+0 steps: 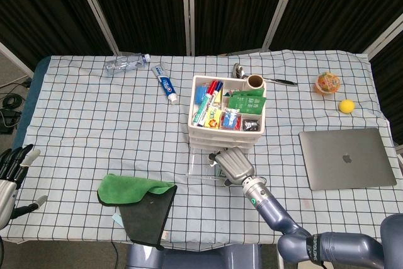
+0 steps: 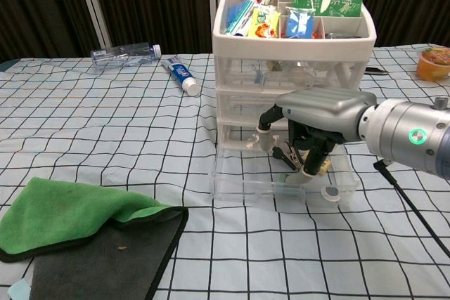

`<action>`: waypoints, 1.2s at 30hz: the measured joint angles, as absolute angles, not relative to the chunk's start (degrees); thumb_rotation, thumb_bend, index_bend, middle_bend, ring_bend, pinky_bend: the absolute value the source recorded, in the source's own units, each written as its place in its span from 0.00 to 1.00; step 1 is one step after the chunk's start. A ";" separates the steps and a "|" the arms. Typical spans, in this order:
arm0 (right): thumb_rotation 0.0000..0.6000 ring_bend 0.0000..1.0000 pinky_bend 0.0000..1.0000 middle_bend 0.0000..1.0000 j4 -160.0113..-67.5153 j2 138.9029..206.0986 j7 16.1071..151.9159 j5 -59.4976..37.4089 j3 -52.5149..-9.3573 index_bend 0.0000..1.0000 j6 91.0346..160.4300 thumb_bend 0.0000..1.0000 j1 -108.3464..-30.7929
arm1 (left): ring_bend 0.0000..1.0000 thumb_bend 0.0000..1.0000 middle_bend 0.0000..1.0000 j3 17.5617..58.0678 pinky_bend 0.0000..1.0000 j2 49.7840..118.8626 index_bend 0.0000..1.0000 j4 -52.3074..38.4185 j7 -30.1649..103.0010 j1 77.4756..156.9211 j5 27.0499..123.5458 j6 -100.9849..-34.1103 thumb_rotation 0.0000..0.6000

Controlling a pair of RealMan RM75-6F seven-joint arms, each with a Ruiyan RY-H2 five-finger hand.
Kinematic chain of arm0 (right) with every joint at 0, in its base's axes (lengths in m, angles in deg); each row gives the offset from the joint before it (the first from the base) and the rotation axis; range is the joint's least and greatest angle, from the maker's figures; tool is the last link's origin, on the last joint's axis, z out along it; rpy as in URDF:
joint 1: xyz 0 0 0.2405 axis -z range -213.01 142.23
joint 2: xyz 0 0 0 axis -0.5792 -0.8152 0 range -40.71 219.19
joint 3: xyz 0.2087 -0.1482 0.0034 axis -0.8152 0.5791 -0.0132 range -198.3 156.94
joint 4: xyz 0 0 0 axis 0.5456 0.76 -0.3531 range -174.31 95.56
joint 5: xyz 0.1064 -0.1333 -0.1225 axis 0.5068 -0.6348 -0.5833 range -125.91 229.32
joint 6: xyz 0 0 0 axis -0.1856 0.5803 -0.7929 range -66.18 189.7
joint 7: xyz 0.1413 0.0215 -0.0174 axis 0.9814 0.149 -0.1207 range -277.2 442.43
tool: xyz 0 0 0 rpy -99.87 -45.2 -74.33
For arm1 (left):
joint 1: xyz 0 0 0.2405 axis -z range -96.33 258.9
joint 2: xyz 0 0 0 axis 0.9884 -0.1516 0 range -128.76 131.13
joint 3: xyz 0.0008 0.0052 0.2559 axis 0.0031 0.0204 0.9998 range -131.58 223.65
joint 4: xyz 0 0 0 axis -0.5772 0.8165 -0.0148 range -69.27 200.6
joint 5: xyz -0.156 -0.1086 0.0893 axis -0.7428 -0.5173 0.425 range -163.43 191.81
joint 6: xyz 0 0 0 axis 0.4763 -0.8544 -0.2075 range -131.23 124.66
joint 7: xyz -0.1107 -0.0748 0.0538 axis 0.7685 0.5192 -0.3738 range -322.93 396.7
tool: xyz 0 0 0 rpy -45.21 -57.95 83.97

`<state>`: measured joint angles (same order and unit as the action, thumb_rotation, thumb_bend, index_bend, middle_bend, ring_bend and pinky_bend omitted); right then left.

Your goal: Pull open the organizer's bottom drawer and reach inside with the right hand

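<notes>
A cloth, green on one side and dark on the other, lies folded over itself at the lower left of the chest view, closest to us on the checked table (image 2: pixel 105 138). Just right of centre stands the white organizer (image 2: pixel 292 54), its top tray stuffed with markers and packets. Its clear bottom drawer (image 2: pixel 246 184) is pulled out toward the camera. The right robot hand (image 2: pixel 309 121) hangs over the open drawer, fingers (image 2: pixel 295 156) curled down into it among small items; whether it pinches any of them I cannot tell. The left robot hand (image 1: pixel 14 171) shows at the lower left edge of the head view, fingers spread, holding nothing. A laptop (image 1: pixel 346 157) lies shut at the right of the head view, a toothpaste tube (image 1: pixel 165 84) at upper centre-left, and a yellow ball (image 1: pixel 346 106) at the upper right.
</notes>
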<state>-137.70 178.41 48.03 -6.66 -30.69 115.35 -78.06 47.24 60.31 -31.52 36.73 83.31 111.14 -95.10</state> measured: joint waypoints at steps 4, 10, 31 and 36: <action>1.00 1.00 0.81 1.00 -136.11 177.92 50.21 -9.19 -30.42 0.42 114.23 0.10 -78.99 | 0.00 0.00 0.00 47.07 0.00 60.38 0.00 -31.54 36.57 83.42 110.67 -94.83 1.00; 1.00 1.00 0.80 1.00 -134.95 176.81 52.65 -12.06 -30.13 0.44 112.61 0.10 -80.08 | 0.00 0.00 0.00 46.63 0.00 60.46 0.00 -31.44 36.46 83.57 109.59 -94.49 1.00; 1.00 1.00 0.80 1.00 -122.92 174.43 74.25 -34.71 -24.34 0.47 112.11 0.05 -81.28 | 0.00 0.00 0.00 46.10 0.00 61.44 0.00 -32.29 32.76 84.19 107.65 -92.67 1.00; 1.00 0.99 0.79 1.00 -119.56 175.08 78.28 -38.28 -23.37 0.47 114.18 0.04 -81.41 | 0.00 0.00 0.00 45.99 0.00 61.70 0.00 -32.41 32.00 84.39 107.32 -92.22 1.00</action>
